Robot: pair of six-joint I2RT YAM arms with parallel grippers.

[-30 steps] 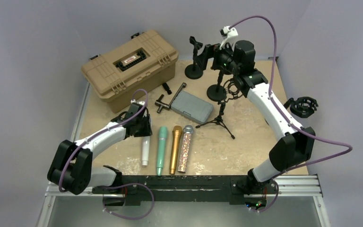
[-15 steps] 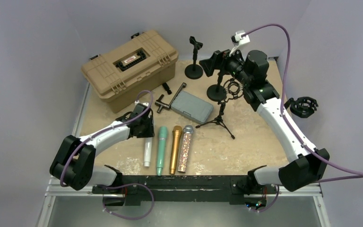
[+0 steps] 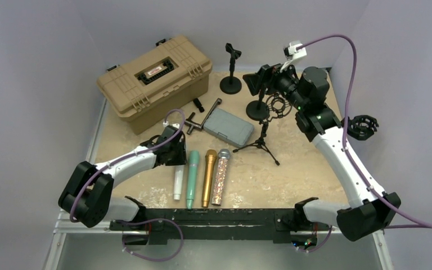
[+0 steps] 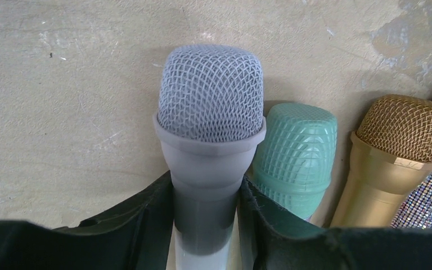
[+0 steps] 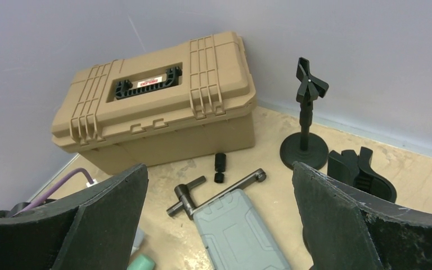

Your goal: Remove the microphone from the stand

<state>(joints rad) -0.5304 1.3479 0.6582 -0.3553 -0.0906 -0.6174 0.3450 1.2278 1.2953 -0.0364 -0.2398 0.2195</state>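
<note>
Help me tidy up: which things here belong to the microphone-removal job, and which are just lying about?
Job: white microphone with grey mesh head, gripped by the left gripper; empty black round-base clip stand.
Lying about: tan plastic hard case; grey flat box; teal microphone; gold microphone; glitter-covered microphone; black T-handle wrench.

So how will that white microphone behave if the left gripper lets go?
The white microphone probably rolls: round, smooth body, though the mint microphone beside it may stop it. Likely stiff: the left gripper clamps its neck without denting it.
</note>
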